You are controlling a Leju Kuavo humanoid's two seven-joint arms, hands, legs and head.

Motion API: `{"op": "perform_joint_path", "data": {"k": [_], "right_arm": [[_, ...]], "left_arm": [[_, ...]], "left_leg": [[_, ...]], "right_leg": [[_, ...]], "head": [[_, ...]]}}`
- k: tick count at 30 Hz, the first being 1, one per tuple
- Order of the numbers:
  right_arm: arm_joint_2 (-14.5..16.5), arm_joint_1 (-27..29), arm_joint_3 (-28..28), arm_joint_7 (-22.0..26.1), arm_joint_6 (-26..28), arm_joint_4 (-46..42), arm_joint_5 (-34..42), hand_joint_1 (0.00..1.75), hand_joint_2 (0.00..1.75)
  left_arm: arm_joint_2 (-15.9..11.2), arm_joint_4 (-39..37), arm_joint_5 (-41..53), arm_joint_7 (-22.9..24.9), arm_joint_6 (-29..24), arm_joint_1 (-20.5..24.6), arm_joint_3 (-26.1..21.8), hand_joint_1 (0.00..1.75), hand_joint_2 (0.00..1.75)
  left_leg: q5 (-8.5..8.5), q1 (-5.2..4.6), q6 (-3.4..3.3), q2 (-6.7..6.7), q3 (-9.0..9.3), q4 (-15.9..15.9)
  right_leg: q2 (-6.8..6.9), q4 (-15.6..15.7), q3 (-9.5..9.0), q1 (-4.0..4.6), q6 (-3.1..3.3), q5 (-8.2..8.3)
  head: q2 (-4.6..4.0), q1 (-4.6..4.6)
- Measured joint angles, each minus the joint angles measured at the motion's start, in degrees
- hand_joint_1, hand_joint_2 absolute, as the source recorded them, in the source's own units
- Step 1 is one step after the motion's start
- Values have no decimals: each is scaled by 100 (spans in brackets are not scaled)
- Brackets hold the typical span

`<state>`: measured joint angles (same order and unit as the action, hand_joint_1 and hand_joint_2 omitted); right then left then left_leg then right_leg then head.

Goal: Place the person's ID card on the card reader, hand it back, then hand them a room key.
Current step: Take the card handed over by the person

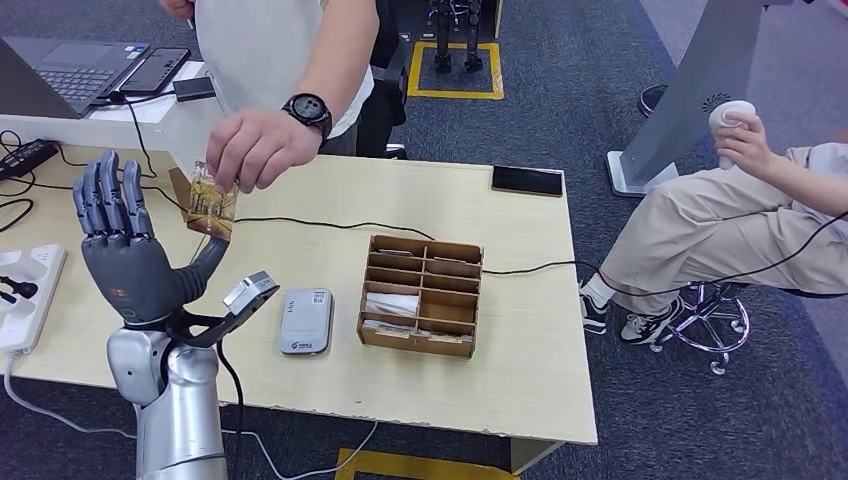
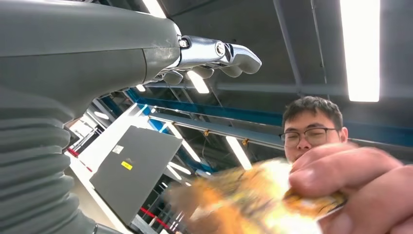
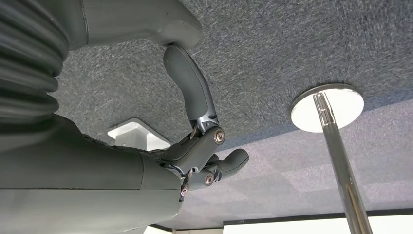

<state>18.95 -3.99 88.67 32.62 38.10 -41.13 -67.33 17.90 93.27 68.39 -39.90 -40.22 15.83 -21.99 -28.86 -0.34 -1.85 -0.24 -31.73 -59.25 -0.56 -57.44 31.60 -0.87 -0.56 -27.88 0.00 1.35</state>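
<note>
The robot's grey left hand (image 1: 125, 250) stands raised over the pale wooden table (image 1: 520, 350), fingers spread and holding nothing, just beside the orange patterned ID card (image 1: 208, 203) pinched in a person's hand (image 1: 255, 148).

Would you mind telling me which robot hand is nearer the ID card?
Left. The left hand is raised beside the ID card; the right hand hangs over the carpet.
</note>
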Motion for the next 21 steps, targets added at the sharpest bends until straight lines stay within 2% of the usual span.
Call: {"op": "perform_joint_path", "data": {"k": [14,16,18,20,21], "right_arm": [[0,-4,0,64,1,37,-16,0,175],[0,-4,0,65,1,39,-22,0,175],[0,-4,0,65,0,39,-23,0,175],[0,-4,0,64,0,39,-23,0,175],[0,-4,0,64,0,39,-23,0,175]], "left_arm": [[1,21,-71,-1,0,9,-1,0,175],[1,21,-144,-1,0,10,-2,65,175],[1,21,-237,-1,0,10,-2,152,175],[1,21,-333,-1,0,11,-2,175,175],[1,21,-375,-1,0,11,-2,175,175]], "left_leg": [[0,0,0,0,0,0],[0,0,0,0,0,0],[0,0,0,0,0,0],[0,0,0,0,0,0],[0,0,0,0,0,0]], "right_leg": [[0,0,0,0,0,0],[0,0,0,0,0,0],[0,0,0,0,0,0],[0,0,1,0,0,0],[0,0,1,0,0,0]], "head": [[0,0],[0,-1],[0,-1],[0,-1],[0,-1]]}}
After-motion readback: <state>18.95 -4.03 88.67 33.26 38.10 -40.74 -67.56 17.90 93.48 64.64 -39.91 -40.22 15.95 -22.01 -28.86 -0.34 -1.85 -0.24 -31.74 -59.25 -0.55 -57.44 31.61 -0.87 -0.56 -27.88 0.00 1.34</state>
